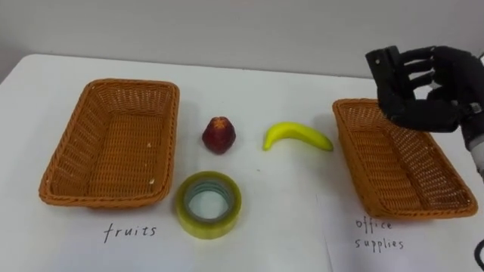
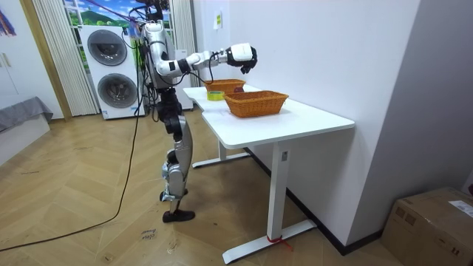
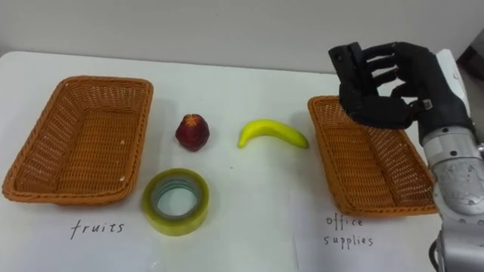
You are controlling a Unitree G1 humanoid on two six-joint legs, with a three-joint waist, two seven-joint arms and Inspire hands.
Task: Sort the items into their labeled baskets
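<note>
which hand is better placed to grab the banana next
Probably the right: the right hand hovers nearly closed above the right basket, and the banana lies just beside that basket.

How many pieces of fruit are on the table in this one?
2. A red fruit lies just right of the fruits basket; a banana lies left of the office supplies basket. Both baskets look empty, so none seems hidden.

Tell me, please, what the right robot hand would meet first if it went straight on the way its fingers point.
Probably nothing: the right robot hand points left above the table, beyond the banana; depth is unclear.
</note>
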